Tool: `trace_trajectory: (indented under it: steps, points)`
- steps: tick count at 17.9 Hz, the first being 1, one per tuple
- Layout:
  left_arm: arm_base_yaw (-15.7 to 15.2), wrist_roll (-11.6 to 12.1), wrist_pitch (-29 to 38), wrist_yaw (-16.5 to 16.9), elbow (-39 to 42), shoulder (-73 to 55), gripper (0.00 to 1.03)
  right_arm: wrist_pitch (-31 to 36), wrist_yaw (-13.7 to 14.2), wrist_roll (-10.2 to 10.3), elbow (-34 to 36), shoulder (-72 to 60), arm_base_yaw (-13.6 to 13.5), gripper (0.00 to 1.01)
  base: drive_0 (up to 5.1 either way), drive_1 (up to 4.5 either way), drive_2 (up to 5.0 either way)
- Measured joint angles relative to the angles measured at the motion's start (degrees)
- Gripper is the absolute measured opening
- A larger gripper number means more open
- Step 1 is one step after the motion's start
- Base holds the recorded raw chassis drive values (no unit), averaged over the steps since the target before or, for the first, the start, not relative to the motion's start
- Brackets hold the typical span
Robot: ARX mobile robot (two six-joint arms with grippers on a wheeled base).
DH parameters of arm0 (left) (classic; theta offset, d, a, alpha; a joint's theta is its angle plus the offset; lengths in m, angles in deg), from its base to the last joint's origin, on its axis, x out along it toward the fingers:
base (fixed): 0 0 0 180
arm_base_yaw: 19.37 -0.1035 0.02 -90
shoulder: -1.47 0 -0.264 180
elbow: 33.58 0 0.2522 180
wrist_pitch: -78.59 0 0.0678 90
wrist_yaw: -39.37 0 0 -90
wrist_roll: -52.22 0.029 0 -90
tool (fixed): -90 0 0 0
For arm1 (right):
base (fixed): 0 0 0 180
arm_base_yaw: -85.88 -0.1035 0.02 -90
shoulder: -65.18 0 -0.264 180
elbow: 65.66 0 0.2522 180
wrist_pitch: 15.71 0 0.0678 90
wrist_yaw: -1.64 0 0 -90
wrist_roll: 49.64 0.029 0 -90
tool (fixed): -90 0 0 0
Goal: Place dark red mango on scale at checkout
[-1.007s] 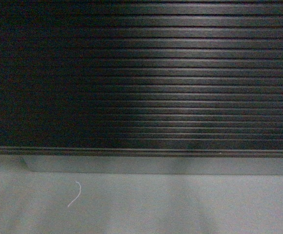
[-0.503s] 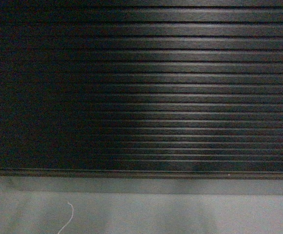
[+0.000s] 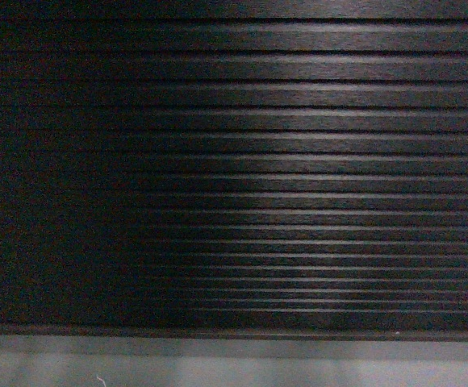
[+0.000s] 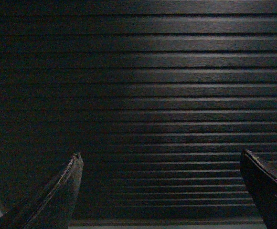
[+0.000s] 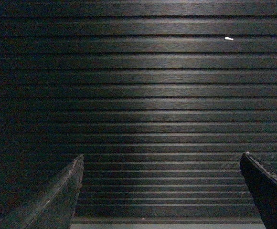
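Observation:
The ribbed dark front of the checkout fills the head view, with its grey base plinth along the bottom. The dark red mango and the scale are out of view in every frame. In the left wrist view my left gripper is open, its two dark fingers wide apart and nothing between them, facing the checkout front. In the right wrist view my right gripper is likewise open and empty before the same ribbed panel.
The ribbed panel stands close in front of the robot across the whole width. A strip of grey floor shows at the very bottom. A small white speck sits on the panel in the right wrist view.
The plinth and floor have slid down toward the bottom of the head view and the ribs look larger. The white thread on the floor has almost left the frame.

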Motion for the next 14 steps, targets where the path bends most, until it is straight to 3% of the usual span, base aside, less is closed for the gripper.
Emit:
trace_trajectory:
  steps: [6, 14]
  points:
    - [0.0, 0.0, 0.0, 0.0, 0.0, 0.0, 0.98, 0.0, 0.0, 0.0, 0.0, 0.0, 0.0, 0.98, 0.0, 2.9, -3.0]
    - [0.0, 0.0, -0.1, 0.0, 0.0, 0.0, 0.98, -0.1, 0.0, 0.0, 0.0, 0.0, 0.0, 0.98, 0.0, 0.0, 0.0]
